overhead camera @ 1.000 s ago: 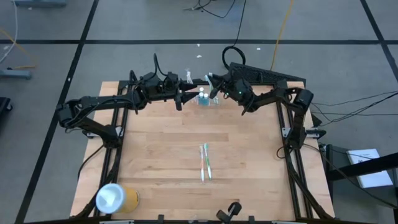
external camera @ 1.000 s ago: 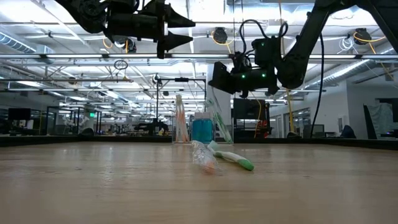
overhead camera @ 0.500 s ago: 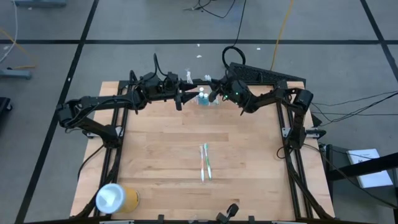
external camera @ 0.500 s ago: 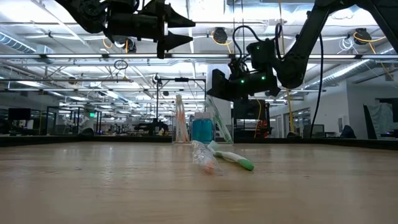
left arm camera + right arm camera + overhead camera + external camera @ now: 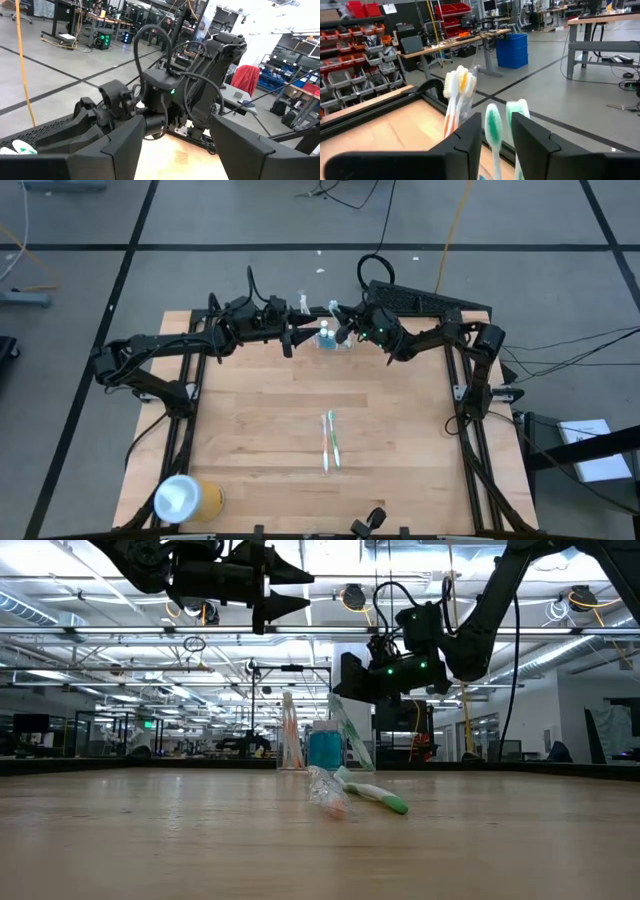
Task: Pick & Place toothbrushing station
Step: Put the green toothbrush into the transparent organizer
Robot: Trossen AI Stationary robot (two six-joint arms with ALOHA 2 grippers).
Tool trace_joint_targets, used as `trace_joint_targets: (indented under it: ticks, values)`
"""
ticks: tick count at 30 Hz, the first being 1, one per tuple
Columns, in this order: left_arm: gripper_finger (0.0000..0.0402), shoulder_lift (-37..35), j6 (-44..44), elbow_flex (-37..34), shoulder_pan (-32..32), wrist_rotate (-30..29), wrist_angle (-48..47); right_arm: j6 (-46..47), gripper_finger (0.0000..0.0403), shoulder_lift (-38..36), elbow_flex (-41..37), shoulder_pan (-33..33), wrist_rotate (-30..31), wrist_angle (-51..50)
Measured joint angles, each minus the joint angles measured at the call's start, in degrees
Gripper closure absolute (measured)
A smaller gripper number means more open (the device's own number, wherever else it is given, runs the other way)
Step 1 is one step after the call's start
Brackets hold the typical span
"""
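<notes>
Near edge of the table (image 5: 250, 430): a yellow cylinder with a white round end (image 5: 185, 498) lies at the near-left corner. Mid-table, 2 toothbrushes (image 5: 330, 440) lie side by side, touching or almost touching; in the low view one shows a green head end (image 5: 385, 801), the other is in a clear wrapper (image 5: 328, 792). Far edge, middle: the toothbrushing station, a clear holder (image 5: 328, 338), stands upright on the table with small blue bottles with white caps in it, several orange-and-white brushes (image 5: 290, 730) upright at one end and a green-and-white brush (image 5: 352, 740) leaning at the other. Left pincer (image 5: 293, 337) hangs above the table just left of the holder, fingers spread apart and nothing between them; in the low view it sits well above the brush tops (image 5: 280, 592). Right pincer (image 5: 343, 325) is at the holder's right end, above it; its wrist view shows the 2 fingers (image 5: 470, 137) parted with the green brush head (image 5: 493, 122) standing in the gap, a second green-and-white head (image 5: 517, 106) just behind; contact with the fingers cannot be told, so the pincer reads as released, not clenched. Beyond the table, grey floor with black lines (image 5: 300, 246).
</notes>
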Motion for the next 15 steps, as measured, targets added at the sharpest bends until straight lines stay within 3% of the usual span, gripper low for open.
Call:
trace_joint_targets:
  ticks: [8,11,15]
  values:
    - [0.0165,0.0,0.0,0.0,0.0,0.0,0.0,0.0,0.0249,-7.5,-0.1,0.8,-2.0,-8.5]
    - [0.0165,0.0,0.0,0.0,0.0,0.0,0.0,0.1,0.0236,-12.5,-0.1,1.9,-9.3,-16.2]
    - [0.0165,0.0,0.0,0.0,0.0,0.0,0.0,2.4,0.0233,-18.8,-2.2,5.8,-24.6,-21.9]
